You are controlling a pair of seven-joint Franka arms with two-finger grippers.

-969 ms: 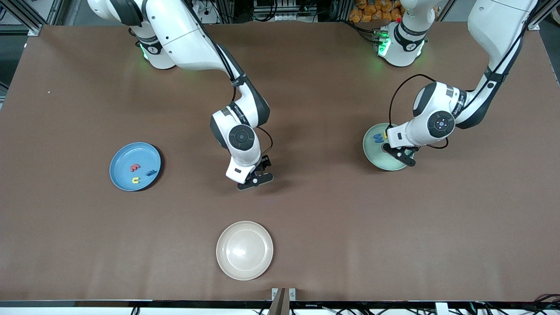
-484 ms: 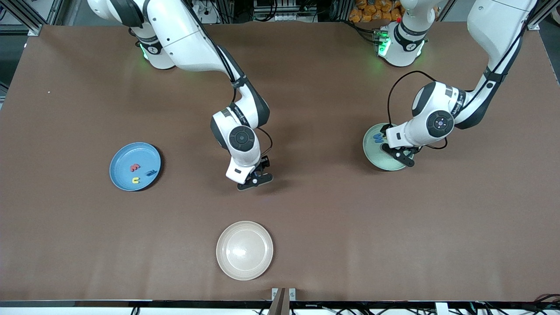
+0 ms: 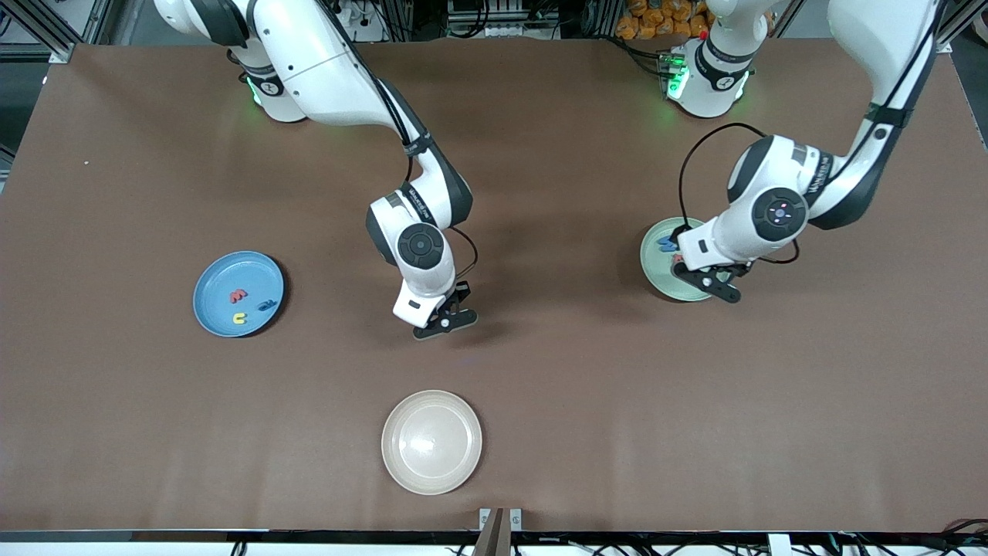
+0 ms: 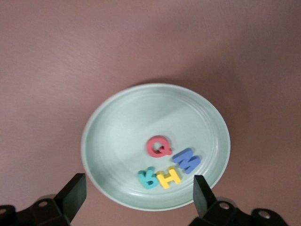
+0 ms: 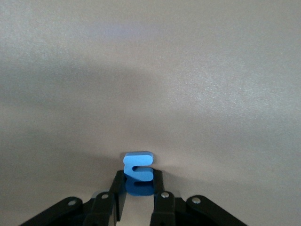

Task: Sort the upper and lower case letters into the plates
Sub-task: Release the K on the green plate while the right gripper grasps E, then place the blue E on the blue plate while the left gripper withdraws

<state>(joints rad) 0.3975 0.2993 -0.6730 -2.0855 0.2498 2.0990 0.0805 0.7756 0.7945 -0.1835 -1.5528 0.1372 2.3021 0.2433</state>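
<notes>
The blue plate (image 3: 228,272) lies toward the right arm's end and holds a red (image 3: 238,295), a yellow (image 3: 240,317) and a blue letter (image 3: 266,306). The mint green plate (image 3: 654,266) lies toward the left arm's end. In the left wrist view the mint green plate (image 4: 117,113) holds a red Q (image 4: 160,146), a blue M (image 4: 187,160), a yellow H (image 4: 169,178) and a teal letter (image 4: 148,178). My left gripper (image 4: 138,197) is open and empty over that plate's edge (image 3: 714,286). My right gripper (image 3: 445,324) is shut on a blue letter (image 5: 138,165) over bare table mid-table.
An empty beige plate (image 3: 431,442) lies nearest the front camera, in the middle of the table. The brown tabletop (image 3: 587,386) is otherwise bare around both grippers.
My left gripper has drifted a little toward the front camera over the mint plate's edge. My right gripper has shifted slightly toward the right arm's end, and has closed on the blue letter.
</notes>
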